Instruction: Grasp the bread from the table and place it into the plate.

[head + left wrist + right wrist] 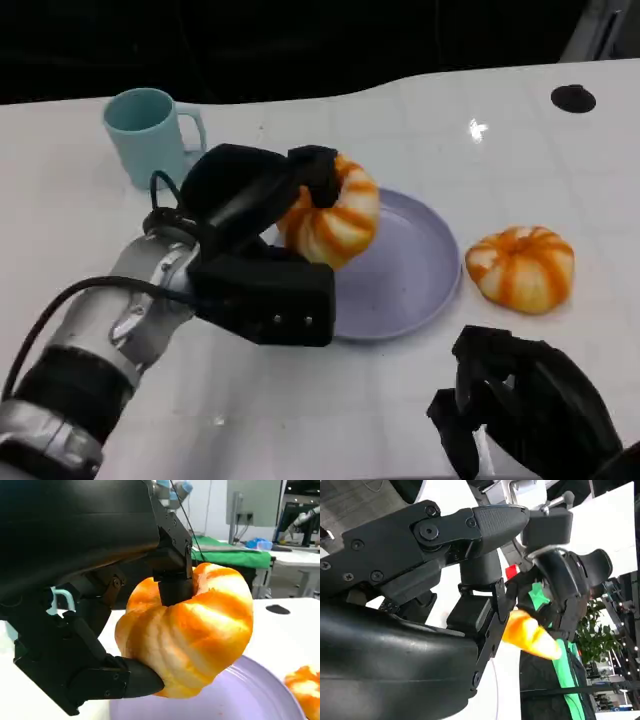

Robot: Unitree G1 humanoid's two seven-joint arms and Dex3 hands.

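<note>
My left hand (pixel 262 205) grips the orange-and-white striped round bread roll (pixel 335 212), fingers clamped top & bottom, holding it above the left side of the round lavender plate (pixel 420 270). In left wrist view the roll (pixel 192 630) hangs over the plate (pixel 250 695), not touching it as far as I can tell. A 2nd striped orange roll (pixel 522 266) sits on the white bench (pixel 60 230), just right of the plate. My right hand (pixel 525 405) is low at the near-right corner, fingers curled in w/ nothing in them. Light teal mug (pixel 150 135) stands upright at far left; small black disc (pixel 573 98) at far right.
</note>
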